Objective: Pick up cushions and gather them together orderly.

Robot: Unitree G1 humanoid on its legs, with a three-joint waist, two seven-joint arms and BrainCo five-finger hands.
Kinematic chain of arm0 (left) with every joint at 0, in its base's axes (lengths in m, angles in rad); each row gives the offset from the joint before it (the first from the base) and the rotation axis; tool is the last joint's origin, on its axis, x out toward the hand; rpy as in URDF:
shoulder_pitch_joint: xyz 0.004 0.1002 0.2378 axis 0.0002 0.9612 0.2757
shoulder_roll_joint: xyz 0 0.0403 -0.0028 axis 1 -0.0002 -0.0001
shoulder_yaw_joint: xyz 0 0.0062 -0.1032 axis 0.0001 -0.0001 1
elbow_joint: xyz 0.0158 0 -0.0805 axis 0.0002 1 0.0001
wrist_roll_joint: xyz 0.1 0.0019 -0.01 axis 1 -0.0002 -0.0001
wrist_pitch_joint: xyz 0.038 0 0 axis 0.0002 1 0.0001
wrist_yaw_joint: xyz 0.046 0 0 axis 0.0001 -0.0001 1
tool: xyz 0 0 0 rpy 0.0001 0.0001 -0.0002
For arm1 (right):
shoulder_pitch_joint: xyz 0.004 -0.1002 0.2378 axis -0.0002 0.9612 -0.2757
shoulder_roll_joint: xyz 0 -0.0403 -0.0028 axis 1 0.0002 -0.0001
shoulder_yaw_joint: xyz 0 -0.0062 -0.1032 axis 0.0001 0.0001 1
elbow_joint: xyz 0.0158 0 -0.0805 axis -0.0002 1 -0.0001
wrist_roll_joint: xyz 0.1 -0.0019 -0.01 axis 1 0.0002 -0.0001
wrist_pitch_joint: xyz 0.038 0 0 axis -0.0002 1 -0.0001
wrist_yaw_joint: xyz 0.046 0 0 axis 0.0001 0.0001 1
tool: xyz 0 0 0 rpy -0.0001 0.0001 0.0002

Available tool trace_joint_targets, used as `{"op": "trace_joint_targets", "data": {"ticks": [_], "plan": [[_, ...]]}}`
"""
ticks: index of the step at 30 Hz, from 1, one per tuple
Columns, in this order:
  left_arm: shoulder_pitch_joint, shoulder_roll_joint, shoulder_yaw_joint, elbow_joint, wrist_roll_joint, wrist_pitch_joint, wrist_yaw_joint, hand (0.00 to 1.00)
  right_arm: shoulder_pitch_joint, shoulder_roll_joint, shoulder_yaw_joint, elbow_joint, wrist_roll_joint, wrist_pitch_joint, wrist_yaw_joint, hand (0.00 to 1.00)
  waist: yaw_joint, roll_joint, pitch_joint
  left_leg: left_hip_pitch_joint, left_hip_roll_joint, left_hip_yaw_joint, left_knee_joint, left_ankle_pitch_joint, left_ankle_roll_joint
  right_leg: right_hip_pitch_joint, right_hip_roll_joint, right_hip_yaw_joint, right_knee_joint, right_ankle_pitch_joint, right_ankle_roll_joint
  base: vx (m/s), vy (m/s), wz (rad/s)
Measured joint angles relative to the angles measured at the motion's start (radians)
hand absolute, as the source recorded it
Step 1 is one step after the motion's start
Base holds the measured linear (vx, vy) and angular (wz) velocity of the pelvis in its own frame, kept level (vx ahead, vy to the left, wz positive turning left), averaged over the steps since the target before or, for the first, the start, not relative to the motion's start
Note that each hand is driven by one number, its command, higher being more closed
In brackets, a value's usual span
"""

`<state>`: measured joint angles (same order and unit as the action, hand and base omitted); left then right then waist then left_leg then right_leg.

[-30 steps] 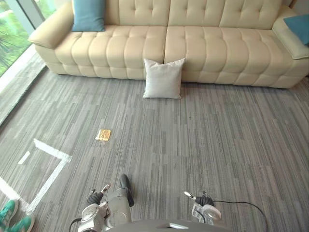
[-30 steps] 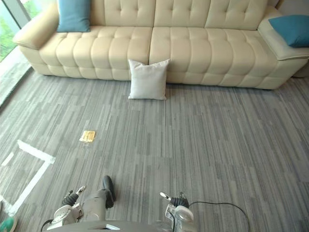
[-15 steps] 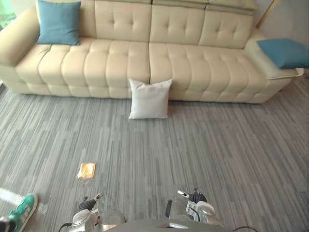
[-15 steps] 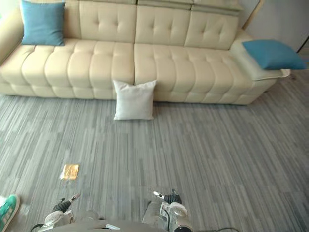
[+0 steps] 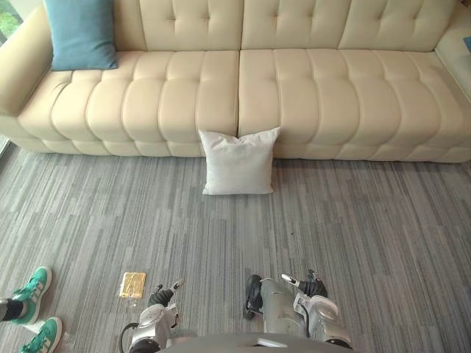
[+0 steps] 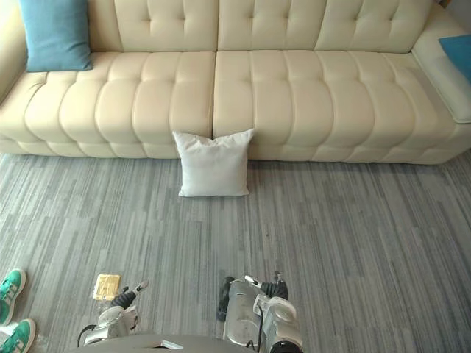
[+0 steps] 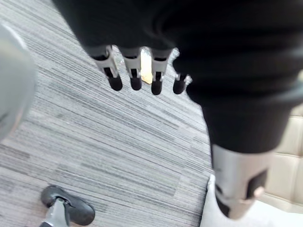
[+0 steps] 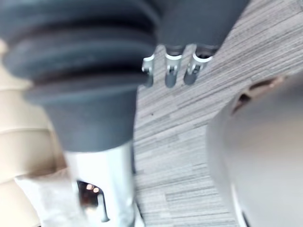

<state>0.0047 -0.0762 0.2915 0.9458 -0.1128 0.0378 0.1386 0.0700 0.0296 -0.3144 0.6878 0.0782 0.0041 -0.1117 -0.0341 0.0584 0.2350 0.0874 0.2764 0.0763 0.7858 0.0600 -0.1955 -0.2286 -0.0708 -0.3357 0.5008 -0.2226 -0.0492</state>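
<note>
A white cushion stands on the grey carpet, leaning against the front of the cream sofa near its middle. A teal cushion rests upright at the sofa's left end. A second teal cushion lies on the right armrest. My left hand hangs low over the carpet, fingers straight, holding nothing. My right hand hangs the same way with relaxed fingers, and the white cushion shows past its thumb. Both hands are well short of the cushions.
A small yellow scrap lies on the carpet at the lower left. A person's green shoes stand at the left edge. Open carpet stretches between me and the sofa.
The camera has swung and moved closer, so the sofa now sits square ahead and nearer. Green shoes show at the left edge. The cushions have not moved.
</note>
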Motion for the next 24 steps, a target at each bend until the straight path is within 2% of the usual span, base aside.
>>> {"op": "trace_joint_targets", "data": {"ticks": [1, 2, 3, 4, 6, 8, 9, 10, 11, 12, 13, 15, 17, 18, 19, 20, 21, 22, 23, 24], "plan": [[0.001, -0.001, 0.002, -0.015, -0.002, -0.001, 0.000, 0.00, 0.007, 0.000, 0.003, -0.003, 0.007, -0.001, 0.000, 0.00, 0.006, 0.006, 0.000, -0.074, 0.037, 0.024, 0.175, -0.031, 0.003, 0.050, 0.021, 0.010, -0.026, -0.012, -0.006, 0.36, -0.042, -0.28], [0.001, -0.001, 0.002, -0.019, -0.003, -0.001, 0.000, 0.00, 0.008, 0.001, 0.007, -0.001, 0.012, 0.000, -0.001, 0.00, 0.009, 0.006, 0.000, -0.102, 0.052, 0.047, 0.238, -0.060, 0.010, 0.076, 0.028, 0.017, -0.039, -0.015, -0.007, 0.28, -0.017, -0.39], [0.000, 0.000, 0.002, -0.033, -0.004, -0.001, 0.000, 0.00, 0.009, 0.004, 0.018, 0.003, 0.015, 0.000, -0.001, 0.00, 0.017, -0.002, 0.006, -0.145, 0.062, 0.087, 0.296, -0.112, 0.036, 0.121, 0.035, 0.034, -0.065, -0.020, -0.005, 0.42, 0.005, -0.43], [0.000, -0.001, 0.001, -0.048, -0.016, -0.002, -0.001, 0.00, 0.011, 0.008, 0.027, 0.004, 0.016, 0.000, -0.004, 0.00, 0.027, -0.009, 0.007, -0.212, 0.065, 0.143, 0.308, -0.188, 0.080, 0.194, 0.037, 0.054, -0.125, -0.026, -0.003, 0.35, 0.035, -0.37], [0.001, -0.001, 0.001, -0.059, -0.023, -0.007, 0.000, 0.00, 0.011, 0.009, 0.034, 0.005, 0.021, 0.000, -0.005, 0.00, 0.031, -0.007, 0.005, -0.291, 0.063, 0.194, 0.256, -0.247, 0.105, 0.258, 0.033, 0.067, -0.190, -0.021, 0.015, 0.38, 0.119, -0.23], [0.000, 0.004, -0.001, -0.075, -0.023, -0.014, 0.000, 0.00, 0.019, 0.013, 0.038, 0.004, 0.044, 0.001, -0.006, 0.00, 0.049, -0.011, 0.005, -0.360, 0.040, 0.259, 0.063, -0.298, 0.131, 0.325, 0.004, 0.082, -0.247, -0.018, 0.064, 0.44, 0.242, -0.23], [0.000, 0.004, -0.001, -0.077, -0.020, -0.015, 0.000, 0.00, 0.026, 0.013, 0.035, 0.003, 0.046, 0.001, -0.006, 0.00, 0.055, -0.014, 0.003, -0.371, 0.005, 0.269, -0.100, -0.291, 0.134, 0.347, -0.020, 0.091, -0.248, -0.026, 0.091, 0.32, 0.196, -0.17], [0.001, 0.003, -0.002, -0.077, -0.020, -0.015, 0.000, 0.00, 0.031, 0.012, 0.035, 0.003, 0.046, 0.001, -0.006, 0.00, 0.059, -0.013, 0.002, -0.365, -0.011, 0.269, -0.181, -0.274, 0.137, 0.354, -0.028, 0.097, -0.246, -0.035, 0.105, 0.41, 0.298, -0.41], [0.007, 0.001, 0.002, -0.077, -0.020, -0.018, 0.000, 0.00, 0.040, 0.010, 0.036, 0.009, 0.046, 0.002, -0.006, 0.00, 0.073, -0.014, -0.002, -0.331, -0.056, 0.252, -0.341, -0.134, 0.149, 0.377, -0.047, 0.137, -0.241, -0.063, 0.151, 0.33, 0.233, -0.34], [0.005, 0.016, 0.001, -0.074, -0.018, -0.017, 0.000, 0.00, 0.040, 0.020, 0.040, 0.008, 0.046, 0.007, -0.005, 0.00, 0.070, -0.037, -0.011, -0.317, -0.080, 0.267, -0.360, -0.134, 0.153, 0.383, -0.067, 0.149, -0.248, -0.062, 0.149, 0.48, 0.316, -0.24], [0.007, 0.030, 0.002, -0.071, -0.015, -0.017, 0.001, 0.00, 0.042, 0.029, 0.062, 0.008, 0.044, 0.009, 0.000, 0.00, 0.061, -0.059, -0.023, -0.314, -0.096, 0.277, -0.366, -0.147, 0.167, 0.379, -0.079, 0.164, -0.269, -0.028, 0.127, 0.31, 0.178, -0.07], [0.009, 0.045, 0.013, -0.066, -0.011, -0.017, 0.000, 0.00, 0.035, 0.029, 0.073, 0.012, 0.041, 0.012, 0.001, 0.00, 0.083, -0.084, -0.034, -0.317, -0.098, 0.287, -0.324, -0.183, 0.199, 0.383, -0.091, 0.198, -0.296, 0.028, 0.121, 0.35, 0.198, -0.34], [0.015, 0.064, 0.015, -0.048, -0.011, -0.013, 0.000, 0.00, 0.027, 0.032, 0.074, 0.018, 0.035, 0.012, 0.001, 0.00, 0.089, -0.104, -0.047, -0.279, -0.112, 0.325, -0.330, -0.191, 0.211, 0.378, -0.117, 0.232, -0.267, 0.065, 0.133, 0.30, 0.143, -0.59], [0.027, 0.070, 0.014, -0.030, -0.012, -0.011, 0.000, 0.00, 0.010, 0.031, 0.078, 0.036, 0.030, 0.012, 0.002, 0.00, 0.091, -0.105, -0.048, -0.221, -0.121, 0.349, -0.372, -0.196, 0.208, 0.344, -0.125, 0.267, -0.185, 0.095, 0.145, 0.28, 0.144, -0.76], [0.042, 0.071, 0.007, -0.023, -0.012, -0.006, 0.000, 0.00, 0.006, 0.030, 0.092, 0.038, 0.030, 0.013, 0.003, 0.00, 0.082, -0.095, -0.051, -0.173, -0.122, 0.350, -0.406, -0.217, 0.197, 0.292, -0.128, 0.273, -0.052, 0.124, 0.186, 0.22, 0.117, -0.67], [0.045, 0.075, 0.000, -0.020, -0.012, -0.004, 0.000, 0.00, 0.006, 0.030, 0.102, 0.038, 0.029, 0.013, 0.003, 0.00, 0.079, -0.095, -0.051, -0.152, -0.121, 0.351, -0.421, -0.227, 0.190, 0.261, -0.133, 0.273, 0.015, 0.135, 0.200, 0.24, 0.084, -0.29], [0.049, 0.093, -0.037, -0.005, -0.015, 0.001, 0.000, 0.00, 0.010, 0.028, 0.128, 0.043, 0.028, 0.013, 0.005, 0.00, 0.062, -0.094, -0.047, -0.100, -0.123, 0.355, -0.455, -0.256, 0.179, 0.180, -0.154, 0.275, 0.205, 0.179, 0.218, 0.15, 0.013, -0.09], [0.049, 0.099, -0.043, 0.001, -0.017, 0.001, 0.000, 0.00, 0.011, 0.027, 0.136, 0.046, 0.028, 0.014, 0.006, 0.00, 0.062, -0.092, -0.046, -0.089, -0.125, 0.358, -0.457, -0.260, 0.180, 0.161, -0.162, 0.274, 0.249, 0.178, 0.215, 0.22, -0.005, -0.12], [0.050, 0.104, -0.046, 0.010, -0.022, 0.001, 0.001, 0.00, 0.017, 0.026, 0.147, 0.050, 0.027, 0.014, 0.012, 0.00, 0.065, -0.100, -0.048, -0.060, -0.126, 0.366, -0.464, -0.265, 0.175, 0.128, -0.174, 0.254, 0.313, 0.124, 0.201, 0.12, -0.040, -0.13], [0.052, 0.105, -0.046, 0.011, -0.022, 0.002, 0.001, 0.00, 0.021, 0.026, 0.147, 0.053, 0.025, 0.014, 0.017, 0.00, 0.063, -0.101, -0.048, -0.033, -0.126, 0.369, -0.482, -0.265, 0.174, 0.102, -0.177, 0.219, 0.343, 0.056, 0.170, 0.18, -0.091, -0.11]]}}
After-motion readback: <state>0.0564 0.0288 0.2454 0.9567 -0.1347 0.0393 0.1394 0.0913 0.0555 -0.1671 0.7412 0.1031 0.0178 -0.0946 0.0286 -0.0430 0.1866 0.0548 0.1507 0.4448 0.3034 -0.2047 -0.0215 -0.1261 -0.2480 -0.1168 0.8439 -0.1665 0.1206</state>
